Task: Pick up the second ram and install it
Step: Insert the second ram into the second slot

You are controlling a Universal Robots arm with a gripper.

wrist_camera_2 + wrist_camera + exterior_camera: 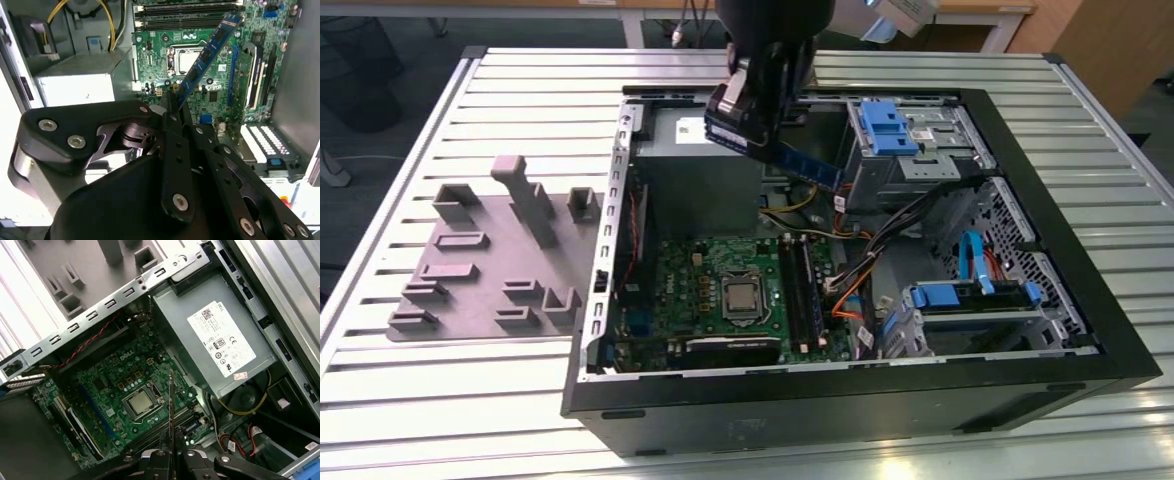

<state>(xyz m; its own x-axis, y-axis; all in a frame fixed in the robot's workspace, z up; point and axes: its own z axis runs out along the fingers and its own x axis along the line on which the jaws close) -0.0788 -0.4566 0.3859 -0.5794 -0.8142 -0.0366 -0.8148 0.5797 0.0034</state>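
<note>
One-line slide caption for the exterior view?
Black gripper holds a thin blue RAM stick tilted over the open black computer case.

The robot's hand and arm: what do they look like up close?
The hand is matte black: flat bars joined by round silver bolts, with a silvery hub between them, narrowing to a slim tip. In the exterior view, the arm above is a thick black column.

Arm (774, 30) overhead, end effector (172, 106) clamped on second ram (207, 52)

Case (854, 405) sits on table (454, 415), fixture plate (470, 272) beside it.
</note>
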